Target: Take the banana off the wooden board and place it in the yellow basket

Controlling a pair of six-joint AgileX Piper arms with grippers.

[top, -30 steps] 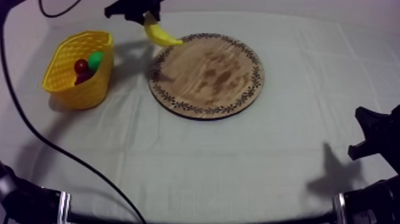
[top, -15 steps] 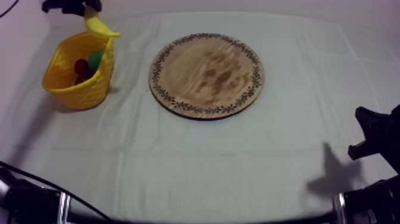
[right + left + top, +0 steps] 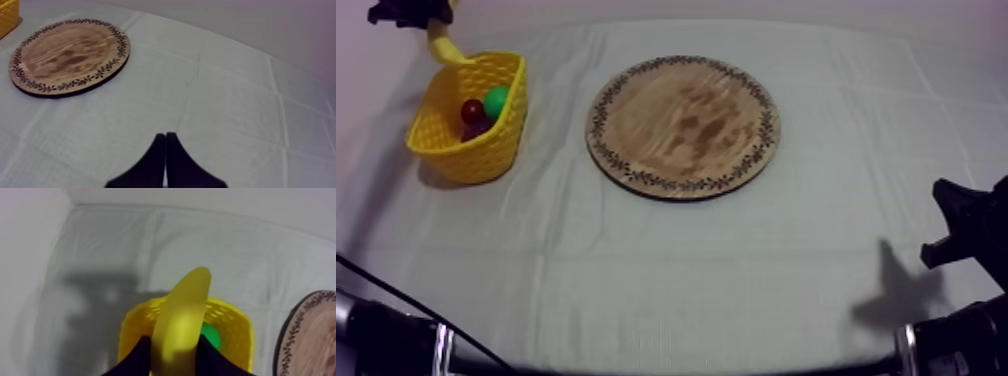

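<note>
Item: curved yellow toy banana (image 3: 444, 47), clamped at its upper end by the left gripper (image 3: 408, 12), hanging over the far rim of the yellow lattice-walled basket (image 3: 486, 150).
The right gripper (image 3: 165, 145) has its fingers pressed together on nothing, well apart from the round wooden board (image 3: 682, 125) (bare).
Risk: released here, the banana may catch the rim and tip out onto the cloth.
The left wrist view confirms a finger on each side of the banana. The top view adds a small red fruit (image 3: 472, 110) beside a green fruit (image 3: 497, 99).

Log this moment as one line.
left gripper: shut on banana | banana: off board, over basket | right gripper: shut, resting | basket: small red fruit, green fruit
</note>
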